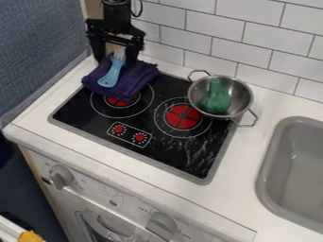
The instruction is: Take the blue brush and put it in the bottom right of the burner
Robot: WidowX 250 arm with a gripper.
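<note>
Straddling the bristle end of a light-blue brush (110,78), a black gripper (115,57) hangs over the rear left of the stovetop (176,158), its 2 fingers spread apart. The brush lies on a purple cloth (142,73) partly covering 1 burner. Nearby, a 2-handled metal pot (241,99) holds a green object (216,99).

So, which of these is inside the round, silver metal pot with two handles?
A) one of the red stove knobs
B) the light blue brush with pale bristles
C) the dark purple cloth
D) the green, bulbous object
D: the green, bulbous object shows within the rim of the metal pot, while the blue brush and purple cloth are over toward the view's left.
</note>
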